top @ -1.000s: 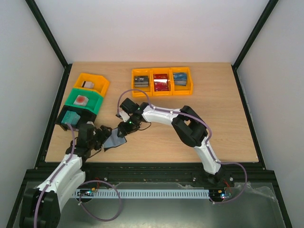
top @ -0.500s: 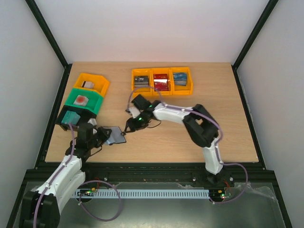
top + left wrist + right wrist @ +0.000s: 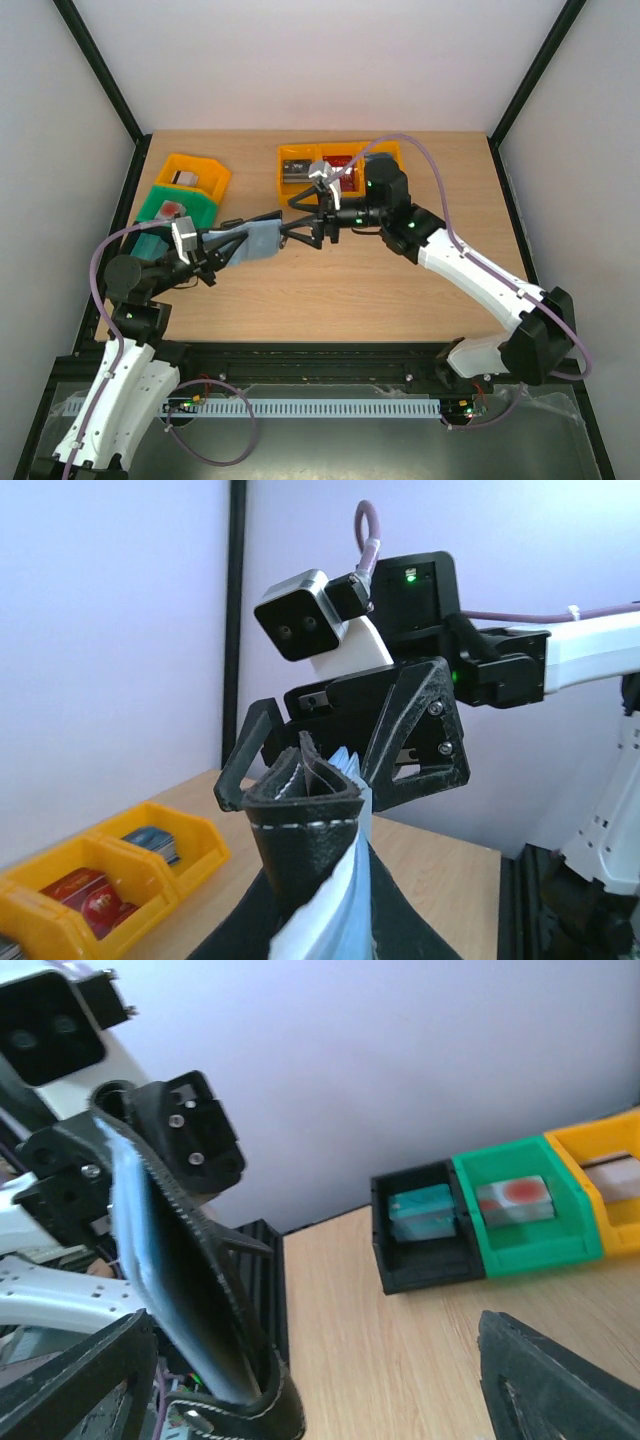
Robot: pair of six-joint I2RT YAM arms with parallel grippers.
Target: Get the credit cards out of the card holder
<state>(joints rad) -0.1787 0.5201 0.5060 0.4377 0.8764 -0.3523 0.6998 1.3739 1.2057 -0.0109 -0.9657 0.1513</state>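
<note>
Find the card holder (image 3: 262, 240) off the surface (image 3: 400, 290), held up in the air between the two arms, left of centre in the top view. Note the left pincer (image 3: 231, 246) clamped shut on its lower part, one stitched edge turned toward the right arm. See black leather outside and grey-blue lining inside, from both wrist views.

Find the right pincer (image 3: 301, 224) spread wide, jaws on either side of the card holder's upper edge, not closed on it, nothing held. From the right wrist view, place the card holder nearer one finger than the other, with no clear contact.

Spot a pale blue sliver (image 3: 345, 765) at the top of the card holder in the left wrist view; cannot tell card from lining. Count no loose cards on the bare surface or in either pincer.

Record a row of orange bins (image 3: 288, 192) at the far edge, holding grey, red and blue flat stacks. Add an orange bin (image 3: 215, 172), a green bin (image 3: 149, 211) and a black bin (image 3: 428, 1272) at the left edge, each with something flat inside. Cannot link any of it to this card holder.

Judge progress: lifting and presenting done, right pincer lined up — pulling of cards not yet shown. Expect the remaining work to be closing on a card edge, drawing it straight out, setting it down, repeating for each card inside. Flag a risk — thin edges and soft leather, easy to pinch the lining instead.
</note>
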